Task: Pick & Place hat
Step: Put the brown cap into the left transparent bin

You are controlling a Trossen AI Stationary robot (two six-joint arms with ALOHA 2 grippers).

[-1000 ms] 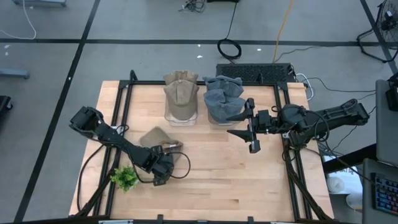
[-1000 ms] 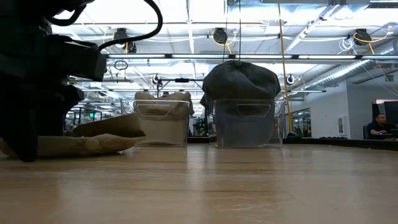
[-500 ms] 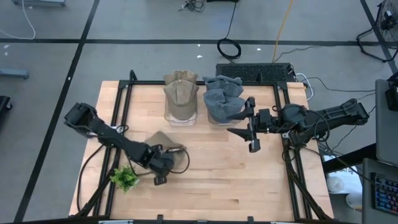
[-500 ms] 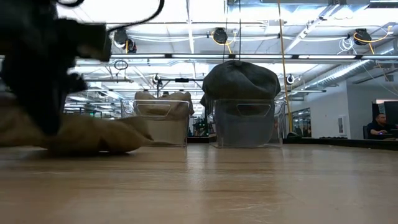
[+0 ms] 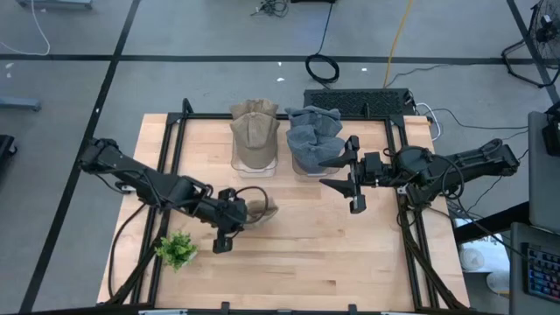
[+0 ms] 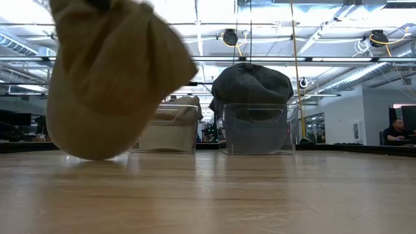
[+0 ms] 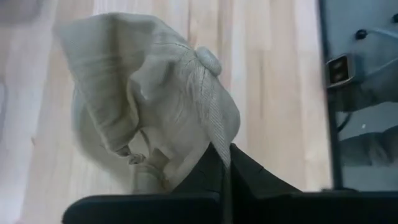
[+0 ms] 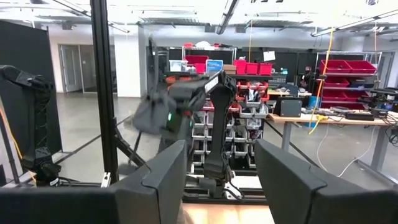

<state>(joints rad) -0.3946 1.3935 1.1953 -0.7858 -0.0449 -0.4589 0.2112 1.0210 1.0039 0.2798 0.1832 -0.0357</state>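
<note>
A tan hat [image 5: 261,208] hangs bunched at my left gripper [image 5: 245,212], left of the table's middle. In the low view the hat [image 6: 110,78] fills the upper left, with its lowest part just above the tabletop. The left wrist view shows the hat's crown [image 7: 149,93] with its top button [image 7: 208,59]. My left gripper [image 7: 221,158] is shut on the hat. My right gripper [image 5: 350,175] waits open at the table's right, in front of the grey hats, with nothing between its fingers [image 8: 161,180]. My left gripper pinches a fold of the hat's crown cloth [image 7: 212,140] between its two fingers, below the top button. The fingers come at it from the table's left. The hat hangs crumpled below and beyond the fingertips and looks lifted clear of the table.
Two clear bins stand at the table's far middle. One holds tan hats [image 5: 255,140], the other a pile of grey hats [image 5: 313,140]. A small green plant [image 5: 176,251] sits near the front left. A black mesh-topped box lies behind the bins. Bare wood lies toward the near edge.
My left gripper has shut on the tan hat, which lay flat on the table, and has risen with it while shifting toward the far edge. The hat has bunched up and left the table, and now hangs from the fingers.
</note>
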